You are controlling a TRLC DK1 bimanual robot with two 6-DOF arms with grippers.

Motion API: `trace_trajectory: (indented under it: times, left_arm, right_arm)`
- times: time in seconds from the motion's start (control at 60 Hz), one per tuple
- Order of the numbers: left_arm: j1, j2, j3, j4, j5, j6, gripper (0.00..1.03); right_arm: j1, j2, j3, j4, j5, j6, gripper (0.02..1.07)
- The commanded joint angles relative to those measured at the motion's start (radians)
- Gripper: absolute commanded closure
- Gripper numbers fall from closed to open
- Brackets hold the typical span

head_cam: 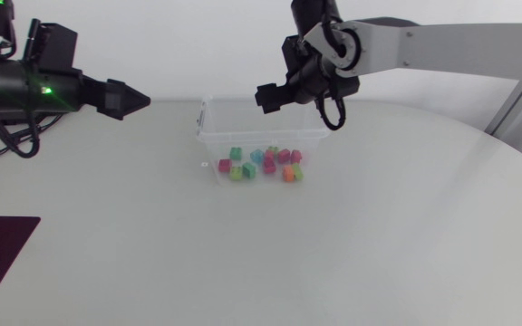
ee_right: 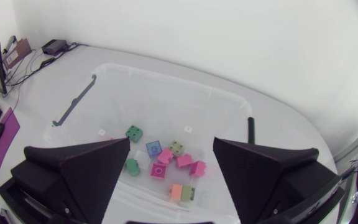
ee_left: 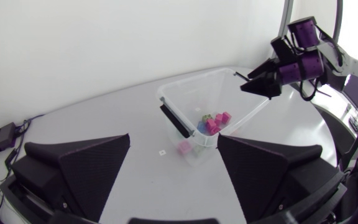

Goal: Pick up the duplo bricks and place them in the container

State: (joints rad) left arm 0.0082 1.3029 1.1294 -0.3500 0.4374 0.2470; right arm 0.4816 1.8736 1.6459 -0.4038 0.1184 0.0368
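The container (head_cam: 205, 136) just above the middle of the frame is clear, glossy plastic, thin-walled and see-through, and its rim catches pale glints. The duplo bricks (head_cam: 263, 163) inside it are smooth, hard plastic with a slight sheen. The counter (head_cam: 379, 235) is a white, matt, even surface with no visible grain. The left tool (head_cam: 141, 98) at upper left and the right tool (head_cam: 267, 97) at upper centre are matt black, whether plastic or coated metal cannot be told. The right arm's link (head_cam: 460, 45) at upper right is smooth and pale grey with a satin finish.
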Motion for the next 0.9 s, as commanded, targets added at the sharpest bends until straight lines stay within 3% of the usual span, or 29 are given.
trace_trajectory:
  times: [0.0,0.217,0.583,0.883]
  left_arm:
    - [0.015,-0.083,-0.083,0.026,-0.026,0.014,0.05]
    - [0.019,-0.274,-0.281,0.148,-0.127,0.006,0.05]
    - [0.026,-0.501,-0.448,0.18,-0.22,0.015,0.05]
    - [0.055,-0.666,-0.56,0.192,-0.221,0.028,0.05]
  right_arm:
    - [0.002,-0.126,-0.1,0.048,0.033,-0.044,0.07]
    - [-0.037,-0.435,-0.408,0.151,0.155,-0.115,0.07]
    - [-0.173,-0.909,-0.804,0.198,0.193,-0.184,0.07]
    - [-0.239,-1.209,-1.011,0.194,0.193,-0.235,0.07]
